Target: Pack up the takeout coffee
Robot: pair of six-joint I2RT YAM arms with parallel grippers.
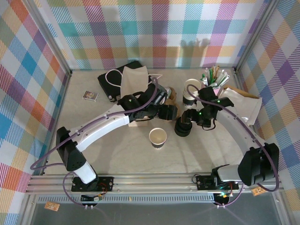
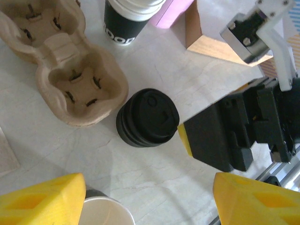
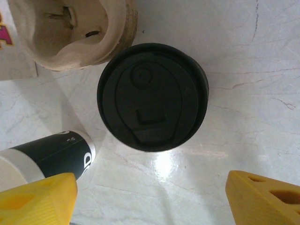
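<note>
1. The paper cup [image 1: 158,138] stands upright and uncovered on the table [image 1: 117,157], at the lower centre of the overhead view. It has a cream upper part and a black band below, and neither gripper touches it.
2. A stack of black lids [image 1: 183,128] sits just right of the cup, apart from it.
3. The left gripper [image 1: 168,112] hangs up and left of the lids in the overhead view. In its wrist view the yellow fingertips [image 2: 44,199] sit in the two bottom corners, spread wide with nothing gripped. The cup's rim shows at the bottom edge, beside the left-hand tip.
4. The right gripper [image 3: 150,201] is over the lids. Its jaws are likewise apart and hold nothing. The lids lie at the middle of its wrist view and the cup at the lower left.
5. A cardboard cup carrier [image 2: 70,79] touches the left side of the lid stack in the left wrist view.
6. A second black-and-white cup [image 1: 191,92] and a pink cup of sticks [image 1: 213,77] stand at the upper right of the overhead view.
</note>
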